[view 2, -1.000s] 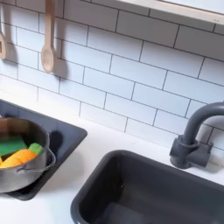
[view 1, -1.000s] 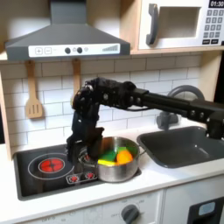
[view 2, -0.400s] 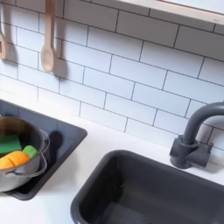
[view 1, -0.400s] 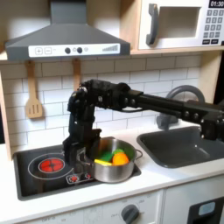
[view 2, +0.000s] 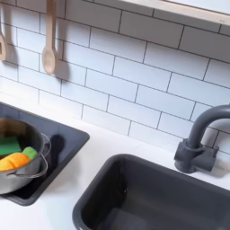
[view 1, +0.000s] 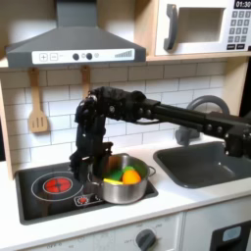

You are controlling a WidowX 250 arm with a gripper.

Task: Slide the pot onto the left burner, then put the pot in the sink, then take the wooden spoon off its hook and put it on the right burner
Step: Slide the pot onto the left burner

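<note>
The shiny steel pot point(view 1: 125, 187) stands on the black cooktop point(view 1: 34, 201), right of the red-ringed left burner point(view 1: 59, 183), with green, yellow and orange toy food inside. My gripper point(view 1: 87, 171) points down at the pot's left rim and looks shut on it. In the second exterior view the pot point(view 2: 34, 167) sits at the left edge. The dark grey sink point(view 1: 204, 164) point(view 2: 153, 193) lies to the right in both exterior views. The wooden spoon point(view 2: 48, 43) hangs on the tiled wall; in the first exterior view my arm covers the lower part of the wooden spoon point(view 1: 85, 82).
A slotted wooden spatula point(view 1: 37, 106) hangs left of the spoon. The dark arched faucet point(view 2: 199, 137) stands behind the sink. A range hood point(view 1: 74, 44) and a microwave point(view 1: 201, 26) sit overhead. White counter point(view 2: 85, 175) separates cooktop and sink.
My gripper and the pot have slid left across the cooktop together, toward the red-ringed burner. In the second exterior view the pot has moved further off the left edge.
</note>
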